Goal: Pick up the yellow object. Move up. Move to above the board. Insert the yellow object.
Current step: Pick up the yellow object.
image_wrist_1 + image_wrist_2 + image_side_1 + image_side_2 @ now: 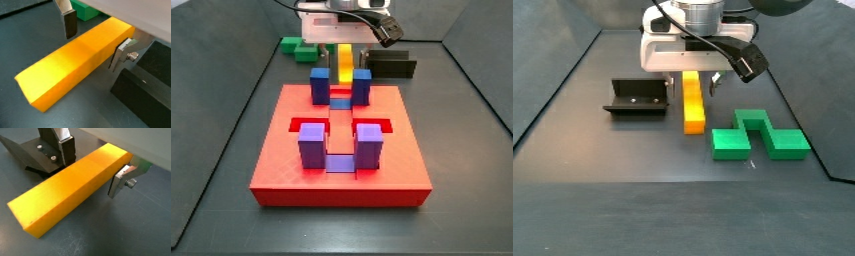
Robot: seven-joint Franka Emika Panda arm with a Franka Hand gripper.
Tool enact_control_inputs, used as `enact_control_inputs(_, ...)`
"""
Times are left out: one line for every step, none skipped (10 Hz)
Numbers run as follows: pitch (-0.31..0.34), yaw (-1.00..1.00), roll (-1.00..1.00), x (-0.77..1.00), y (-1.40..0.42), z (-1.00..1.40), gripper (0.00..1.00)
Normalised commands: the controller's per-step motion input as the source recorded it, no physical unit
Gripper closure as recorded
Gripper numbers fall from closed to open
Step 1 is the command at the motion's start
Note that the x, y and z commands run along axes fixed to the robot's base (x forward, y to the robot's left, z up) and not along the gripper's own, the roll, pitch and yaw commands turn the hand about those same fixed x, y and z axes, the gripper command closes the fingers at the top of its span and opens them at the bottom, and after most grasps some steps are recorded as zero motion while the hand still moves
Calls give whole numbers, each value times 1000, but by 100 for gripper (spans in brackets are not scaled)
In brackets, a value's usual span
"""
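No readable text, labels, brands or numbers on any surface, gripper above the floor, open around the unmarked yellow object

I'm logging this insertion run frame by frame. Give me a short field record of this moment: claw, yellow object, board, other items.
claw: around the yellow object, one finger on each side
claw state: open, not clamped
yellow object: lying flat on the floor
board: red, with blue-purple posts; slots not filled
other items: green blocks, fixture
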Motion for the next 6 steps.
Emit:
enact_control_inputs(0,0,11,0,0,0,0)
enact_control_inputs(0,0,6,0,0,0,0)
enact_control_inputs(0,0,0,0,0,0,0)
enact_control_inputs(0,0,0,0,0,0,100)
enact_control_inputs(0,0,0,0,0,0,100)
enact_control_inputs(0,0,0,0,0,0,100)
